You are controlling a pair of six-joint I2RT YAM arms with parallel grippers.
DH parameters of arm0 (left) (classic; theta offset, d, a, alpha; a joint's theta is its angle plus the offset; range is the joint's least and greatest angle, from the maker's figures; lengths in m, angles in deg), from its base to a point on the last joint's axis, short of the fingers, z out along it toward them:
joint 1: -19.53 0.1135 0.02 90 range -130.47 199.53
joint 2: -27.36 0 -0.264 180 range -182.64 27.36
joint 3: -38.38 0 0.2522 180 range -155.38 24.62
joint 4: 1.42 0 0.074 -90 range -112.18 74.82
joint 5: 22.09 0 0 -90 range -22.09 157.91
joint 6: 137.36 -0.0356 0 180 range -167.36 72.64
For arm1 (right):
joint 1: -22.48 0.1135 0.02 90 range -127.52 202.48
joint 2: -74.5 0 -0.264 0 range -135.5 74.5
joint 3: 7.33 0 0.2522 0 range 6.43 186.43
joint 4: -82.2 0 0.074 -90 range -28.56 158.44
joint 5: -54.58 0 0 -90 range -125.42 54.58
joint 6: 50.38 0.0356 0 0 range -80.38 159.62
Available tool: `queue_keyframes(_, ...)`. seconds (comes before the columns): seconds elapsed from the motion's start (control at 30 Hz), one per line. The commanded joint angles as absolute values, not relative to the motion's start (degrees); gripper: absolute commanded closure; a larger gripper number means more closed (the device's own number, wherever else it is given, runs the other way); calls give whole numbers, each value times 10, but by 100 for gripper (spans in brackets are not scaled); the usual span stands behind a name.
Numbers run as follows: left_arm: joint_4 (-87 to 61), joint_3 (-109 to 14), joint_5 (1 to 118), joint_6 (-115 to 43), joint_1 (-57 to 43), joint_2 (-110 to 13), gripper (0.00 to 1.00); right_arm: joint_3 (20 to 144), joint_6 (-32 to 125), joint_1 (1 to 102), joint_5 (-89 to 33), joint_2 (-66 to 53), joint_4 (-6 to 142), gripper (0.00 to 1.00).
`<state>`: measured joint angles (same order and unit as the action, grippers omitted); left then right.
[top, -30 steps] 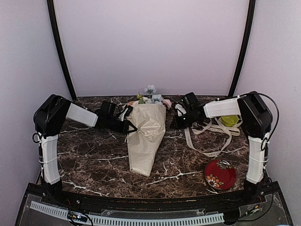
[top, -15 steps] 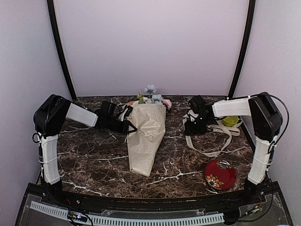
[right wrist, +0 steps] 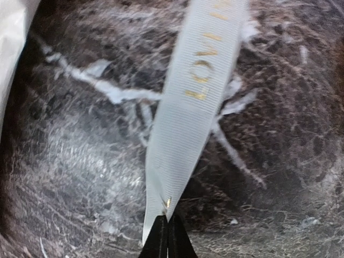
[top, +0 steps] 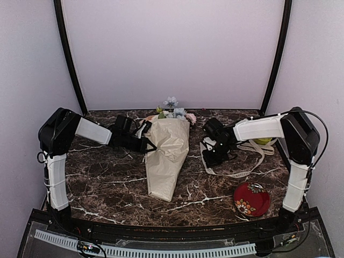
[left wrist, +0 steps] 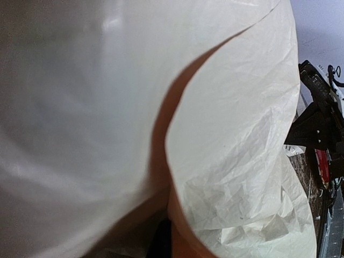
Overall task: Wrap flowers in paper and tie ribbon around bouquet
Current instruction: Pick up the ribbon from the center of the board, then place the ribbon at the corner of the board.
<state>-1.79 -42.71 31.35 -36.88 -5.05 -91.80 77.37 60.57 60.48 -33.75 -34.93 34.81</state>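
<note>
Pinching the ribbon (right wrist: 183,123), right hand (right wrist: 167,231) hangs between bouquet (top: 166,156) and green object (top: 262,138); left hand (top: 146,142), pressed together, touches paper (left wrist: 236,161).

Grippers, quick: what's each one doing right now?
Left gripper: closed, pinching the paper by its edge.
Right gripper: closed on the ribbon, near its end.

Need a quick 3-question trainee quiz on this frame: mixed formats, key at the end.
1. True or false: the right gripper is shut on the ribbon.
2. The wide end of the bouquet points: A) toward the back wall, B) toward the arm bases, C) straight up.
3. Fill in: the red plate lies near the base of the ___ arm.
Key: 1 true; 2 A; 3 right.
</note>
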Motion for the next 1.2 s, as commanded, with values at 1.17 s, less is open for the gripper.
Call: queue_keyframes(1.17,-59,-445,320,-399,-48,-920,100,1104,618,496,-11,3,536,100)
